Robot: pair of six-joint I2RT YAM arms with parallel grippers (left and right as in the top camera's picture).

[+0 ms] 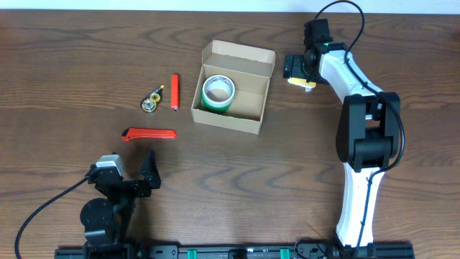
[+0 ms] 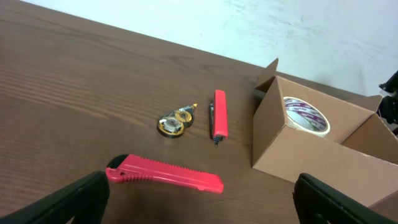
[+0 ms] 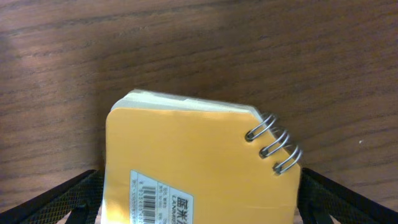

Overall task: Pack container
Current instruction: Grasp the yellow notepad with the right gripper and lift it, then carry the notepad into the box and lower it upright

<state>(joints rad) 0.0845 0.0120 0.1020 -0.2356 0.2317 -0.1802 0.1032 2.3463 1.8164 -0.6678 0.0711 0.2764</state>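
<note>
Right pincer (image 1: 300,78) spread over yellow notepad (image 3: 193,155), container (image 1: 227,123) near, to its left

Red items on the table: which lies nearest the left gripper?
The long red box cutter, just ahead of the left gripper; the shorter red stapler lies farther off.

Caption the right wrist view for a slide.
Right gripper straddling a yellow spiral-bound notepad on the wooden table, open fingers on either side.

A yellow spiral-bound notepad (image 3: 193,162) with a barcode sits between the tool's (image 3: 202,199) spread fingers (image 3: 62,199), over the wooden table (image 3: 186,43).
</note>
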